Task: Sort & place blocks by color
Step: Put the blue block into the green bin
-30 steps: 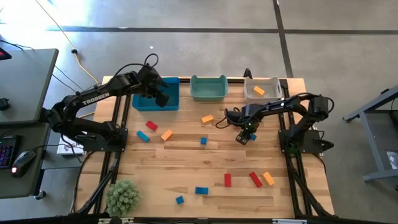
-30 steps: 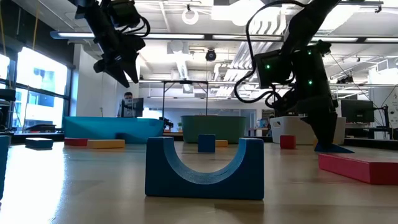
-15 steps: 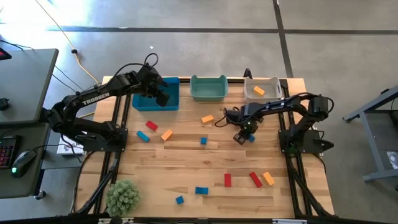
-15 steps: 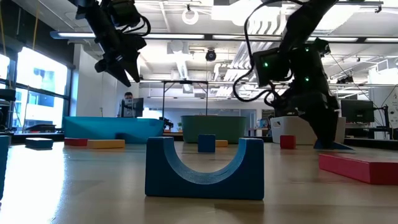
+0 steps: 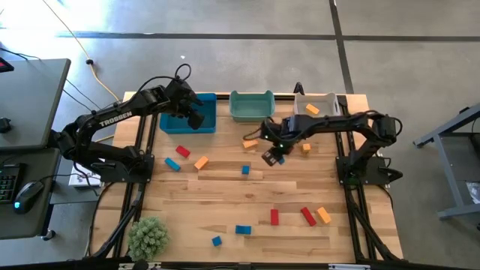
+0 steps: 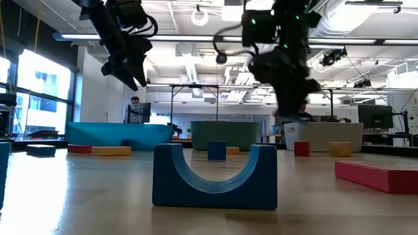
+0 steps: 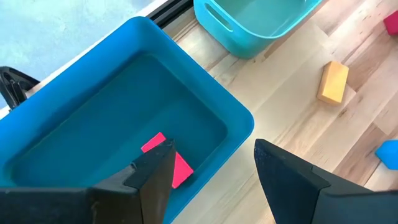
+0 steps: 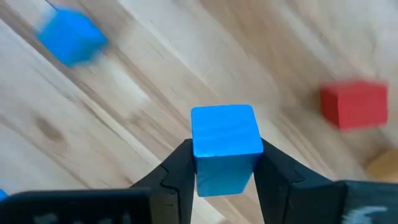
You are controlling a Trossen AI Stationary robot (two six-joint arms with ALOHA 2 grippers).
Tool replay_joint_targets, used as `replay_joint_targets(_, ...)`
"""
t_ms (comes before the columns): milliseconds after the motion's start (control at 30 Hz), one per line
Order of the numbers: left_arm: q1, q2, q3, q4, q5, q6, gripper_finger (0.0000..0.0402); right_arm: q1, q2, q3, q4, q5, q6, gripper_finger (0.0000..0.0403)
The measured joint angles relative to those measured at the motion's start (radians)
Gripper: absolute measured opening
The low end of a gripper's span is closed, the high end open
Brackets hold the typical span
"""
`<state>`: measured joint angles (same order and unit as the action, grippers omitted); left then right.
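My right gripper (image 5: 273, 157) hangs over the table's middle, just near of the teal bin (image 5: 251, 106), shut on a blue cube (image 8: 225, 140). My left gripper (image 5: 193, 114) hovers open over the blue bin (image 5: 206, 122), where a red block (image 7: 169, 163) lies on the floor. An orange block (image 5: 312, 109) sits in the white bin (image 5: 324, 99). Several red, blue and orange blocks lie flat on the wood, among them an orange one (image 5: 250, 142), another orange one (image 5: 306, 148) and a blue one (image 5: 245, 170). My right gripper pinches the blue cube by two opposite side faces (image 8: 200, 155) between its two fingers (image 8: 177, 173). The fingers come from above, pointing down. The cube is lifted clear of the table and sits square in the hold.
A blue arch block (image 6: 214, 176) and a red bar (image 6: 379, 175) lie near the front edge, with more blocks (image 5: 274, 217) around them. A small green plant (image 5: 148, 236) stands at the near left corner. Bare wood (image 5: 225, 191) lies mid-table.
My right gripper has risen and swung toward the table's left and slightly toward the far edge, carrying the blue cube clear of the wood. An orange block it stood over now shows. My left gripper has stayed open over the blue bin.
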<state>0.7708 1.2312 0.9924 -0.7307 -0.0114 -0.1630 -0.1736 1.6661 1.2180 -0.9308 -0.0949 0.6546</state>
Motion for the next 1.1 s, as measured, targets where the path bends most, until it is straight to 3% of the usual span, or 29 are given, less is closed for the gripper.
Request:
replay_joint_targets(400,0.0,0.0,0.0,-0.001,0.0,-0.016,0.0209,-0.129,-0.002,0.23,0.089,0.127,-0.21,0.0104)
replay_joint_targets(800,0.0,0.0,0.0,-0.001,0.0,-0.11,0.0209,-0.325,0.02,0.241,0.431,0.165,-0.49,0.0104)
replay_joint_targets(1100,0.0,0.0,0.0,0.002,0.0,-0.114,0.0209,-0.391,0.139,0.24,0.478,0.134,-0.59,0.0103)
